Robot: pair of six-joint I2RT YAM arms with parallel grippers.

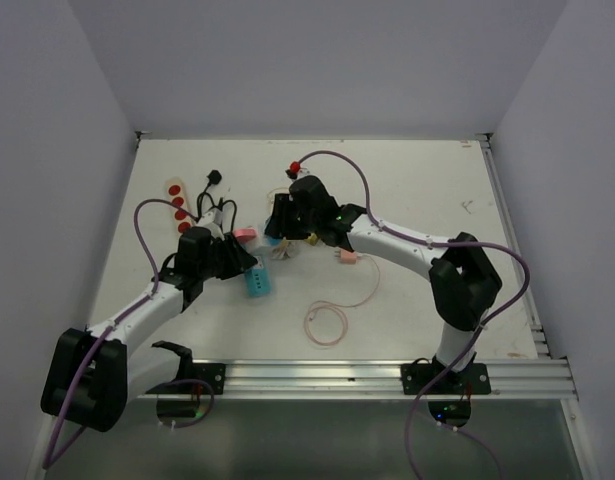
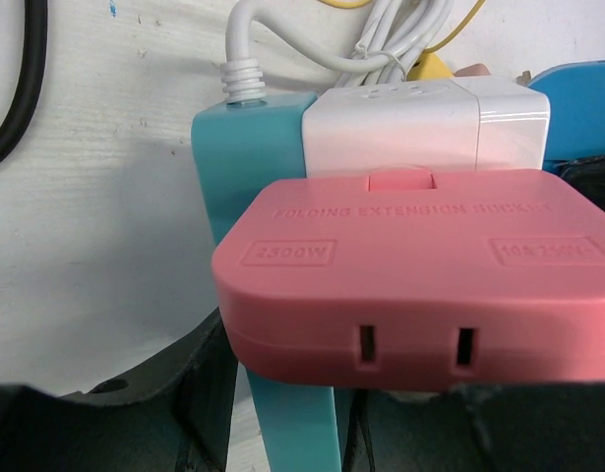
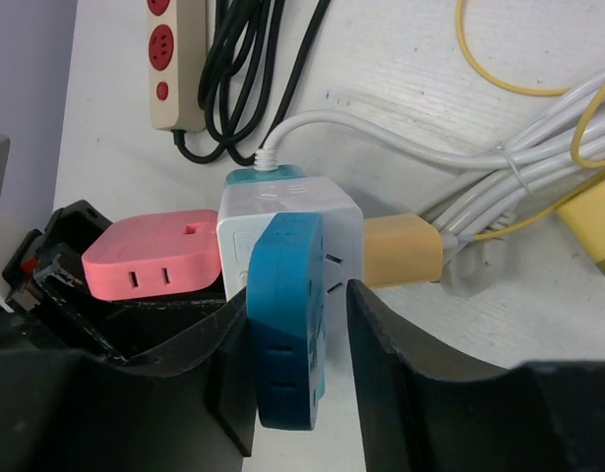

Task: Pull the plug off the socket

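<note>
Near the middle of the white counter (image 1: 417, 190) the two arms meet over a cluster of adapters. At its centre is a white cube-shaped plastic multi-socket (image 3: 282, 202) with a teal plastic part (image 2: 248, 157) at its back, where a white cord enters. The blue rounded plastic plug adapter (image 3: 287, 334) is seated against the cube's near face. The right gripper (image 3: 297, 295) has its jaws on either side of it, close in. A thin sliver shows between the plug and one finger, so I cannot tell whether the jaws are pinching it. A pink flat folding extension socket (image 2: 410, 285) sits against another face of the cube, just above the left gripper (image 1: 230, 256). In the left wrist view this pink block hides the fingertips. A strip of the teal part runs down between the two dark fingers, but I cannot tell whether the left jaws clamp it. A tan rectangular plug (image 3: 402, 251) juts from the cube's opposite side, touching a bundle of white cords (image 3: 538, 167), which a yellow cable (image 3: 499, 74) loops over. Farther back lies a cream power strip with red outlets (image 3: 174, 59), with a coiled black cable (image 3: 243, 79) just beside it.
</note>
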